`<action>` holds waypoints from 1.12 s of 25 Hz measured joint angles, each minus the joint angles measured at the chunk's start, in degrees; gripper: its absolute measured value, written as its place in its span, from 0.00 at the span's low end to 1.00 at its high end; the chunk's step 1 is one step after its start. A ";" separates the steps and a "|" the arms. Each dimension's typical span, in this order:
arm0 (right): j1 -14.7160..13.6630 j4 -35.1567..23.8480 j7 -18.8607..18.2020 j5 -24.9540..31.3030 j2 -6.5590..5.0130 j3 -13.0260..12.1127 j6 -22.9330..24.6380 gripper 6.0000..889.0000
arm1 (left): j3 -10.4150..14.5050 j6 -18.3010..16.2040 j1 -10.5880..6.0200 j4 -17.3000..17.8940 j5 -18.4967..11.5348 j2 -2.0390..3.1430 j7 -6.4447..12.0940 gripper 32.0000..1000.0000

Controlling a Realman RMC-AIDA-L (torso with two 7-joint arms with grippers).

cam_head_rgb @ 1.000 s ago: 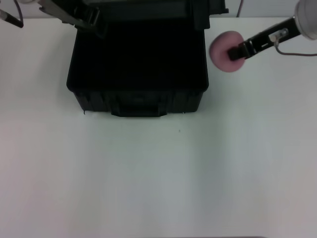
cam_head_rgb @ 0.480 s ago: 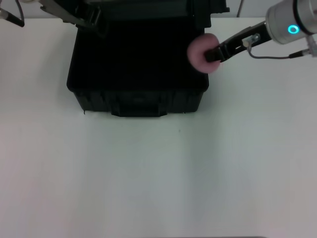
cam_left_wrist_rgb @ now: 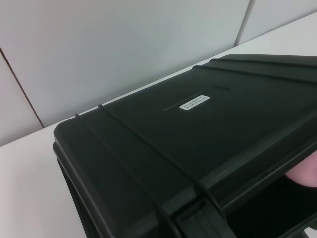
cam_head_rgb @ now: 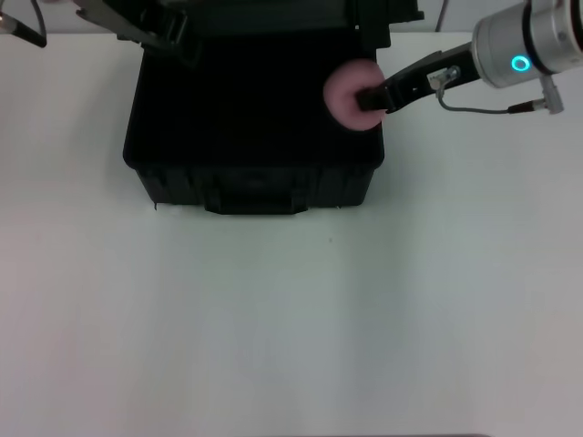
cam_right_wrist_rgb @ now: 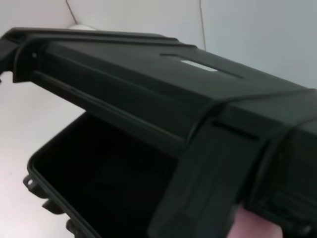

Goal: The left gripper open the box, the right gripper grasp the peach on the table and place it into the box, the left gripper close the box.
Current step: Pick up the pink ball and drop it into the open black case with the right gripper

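Note:
The black box (cam_head_rgb: 255, 187) stands open at the back of the white table (cam_head_rgb: 273, 319), its lid (cam_left_wrist_rgb: 163, 129) raised with the white label facing up. My right gripper (cam_head_rgb: 366, 96) is shut on the pink peach (cam_head_rgb: 344, 91) and holds it over the right side of the box's opening, just inside the rim. A sliver of the peach (cam_left_wrist_rgb: 304, 173) shows under the lid's edge, and the peach (cam_right_wrist_rgb: 252, 225) also shows pink below the lid's latch. The left gripper (cam_head_rgb: 137, 32) sits at the lid's front left corner, against the lid.
The box's dark inside (cam_right_wrist_rgb: 109, 173) shows nothing in it. A thin grey cable (cam_head_rgb: 474, 107) hangs from the right arm. Bare tabletop lies in front of the box and on both sides of it.
The right gripper has carried the peach leftward, from beside the box's right wall to over the right part of its opening. The lid and left arm have stayed put.

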 joint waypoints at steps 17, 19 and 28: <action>1.65 8.72 -6.46 8.16 0.71 -5.54 -11.99 0.09 | 0.00 0.14 -0.27 -0.14 -0.09 0.00 0.00 0.38; 1.63 9.47 -6.58 10.16 0.77 -7.89 -14.23 0.09 | 0.00 0.15 -0.32 -0.17 -0.13 0.00 0.00 0.38; 1.47 10.68 -6.68 13.22 0.80 -13.51 -19.74 0.11 | 0.00 0.15 -0.36 -0.34 -0.17 0.00 0.00 0.38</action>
